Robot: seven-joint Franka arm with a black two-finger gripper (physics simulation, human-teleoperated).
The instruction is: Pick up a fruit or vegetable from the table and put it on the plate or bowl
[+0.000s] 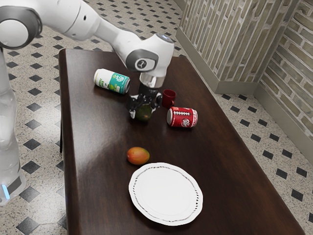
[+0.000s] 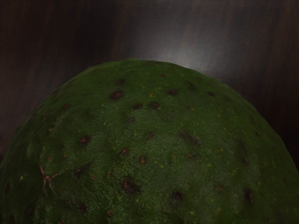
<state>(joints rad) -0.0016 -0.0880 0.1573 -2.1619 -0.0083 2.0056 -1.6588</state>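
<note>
We count two fruits on the dark table (image 1: 234, 161): one green avocado (image 1: 144, 115) and one orange-red mango (image 1: 138, 155). There are two cans, and both lie on their sides. One is a white and green can (image 1: 112, 81) and the other is a red can (image 1: 182, 117). There is also one small red cup (image 1: 169, 98), one white plate (image 1: 165, 193) with a wavy rim, and one black claw (image 1: 145, 106).

The avocado is near the middle of the table. In the exterior view it looks almost round, so we cannot tell which way its long side runs. The mango is an oval, and in that view its long side runs from about 9 o'clock to 3 o'clock.

The claw points straight down at the avocado. The avocado peeks out at the claw's 6 o'clock, tucked right in the claw. We cannot tell if the claw is squeezing it or is just loose around it.

In the wrist view, the avocado (image 2: 149, 154) is a big bumpy green dome with dark spots, right under the hand. The shiny table (image 2: 56, 37) shows behind it.

From the avocado, the cup is just beside it at 2 o'clock. The red can is near at 3 o'clock, and the white and green can is at 10 o'clock. The mango is at 6 o'clock, apart from the avocado. The plate is farther off at 5 o'clock, just past the mango.
</note>
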